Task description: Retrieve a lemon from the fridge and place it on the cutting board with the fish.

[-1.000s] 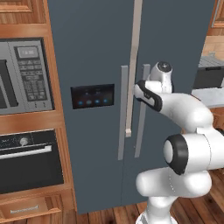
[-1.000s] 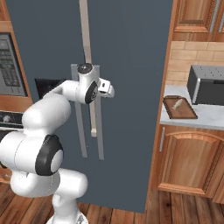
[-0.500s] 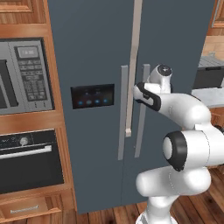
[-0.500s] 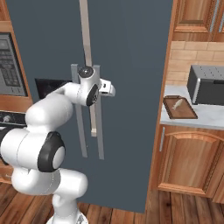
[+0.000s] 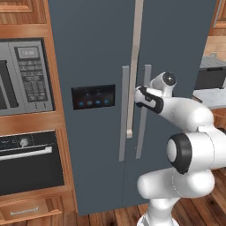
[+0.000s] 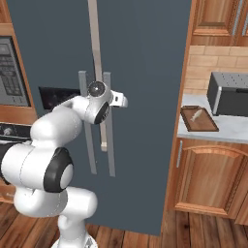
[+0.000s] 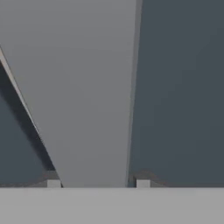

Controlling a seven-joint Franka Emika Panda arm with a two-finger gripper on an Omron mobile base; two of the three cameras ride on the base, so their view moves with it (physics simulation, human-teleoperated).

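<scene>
Two closed doors hide the lemon, so where it lies inside the fridge [image 5: 97, 53] cannot be told. The cutting board [image 6: 198, 119] rests on the worktop [image 6: 227, 133] close by the fridge, on its right, just in front of a dark appliance [image 6: 227, 93], with the pale fish [image 6: 196, 116] lying on it. Out at the fridge front, the gripper [image 7: 97, 183] is at the right door's grey handle [image 5: 144, 110], and in the hand view that bar runs between the two fingers [image 7: 54, 183]; they sit either side of it, partly drawn in, but whether they press on it yet cannot be told.

My guess is that the main risk is a slip: if the pull starts before the fingers bite, they may slide along the smooth bar or come off it, and the door stays shut. A straight pull against the hinge arc could also twist the grip loose. The white arm stands near the door, so a swinging door might strike it.
</scene>
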